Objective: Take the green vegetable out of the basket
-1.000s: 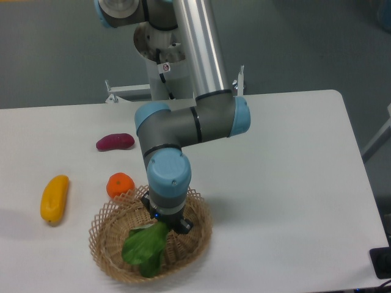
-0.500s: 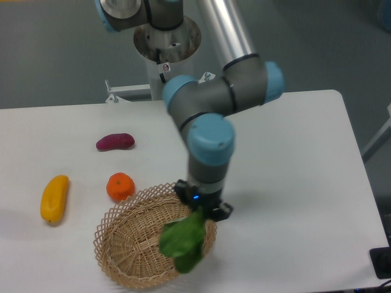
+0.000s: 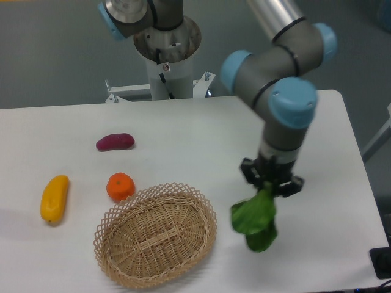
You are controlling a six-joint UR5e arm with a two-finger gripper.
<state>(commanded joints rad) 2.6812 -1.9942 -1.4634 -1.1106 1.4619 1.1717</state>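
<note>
The arm's pincer (image 3: 271,183) hangs over the bare white surface (image 3: 317,146) to the right of the basket (image 3: 156,234), closed on the stem end of the vegetable (image 3: 255,215), whose dark leaves droop below it. A second ago the pincer was down inside the basket with the leaves lying on the wicker; half a second ago the vegetable was swinging over the right rim; now it is fully out and well clear, and the basket holds nothing. From where I stand the stem is hidden between the jaws, so how firmly it is pinched cannot be made out, though the leaves look to hang free, probably not touching the surface.

The rest has not budged: the orange (image 3: 120,186) sits just off the basket's upper left rim, the yellow fruit (image 3: 54,198) lies farther left, and the purple item (image 3: 115,141) rests behind them.

By this reckoning the pick itself is done: the vegetable has left the basket and rides with the arm. What remains, if anything, is to keep the hold steady or bring the arm to rest. The likely risk is the floppy load slipping from a narrow grip on its stem while the arm is carrying it sideways.
</note>
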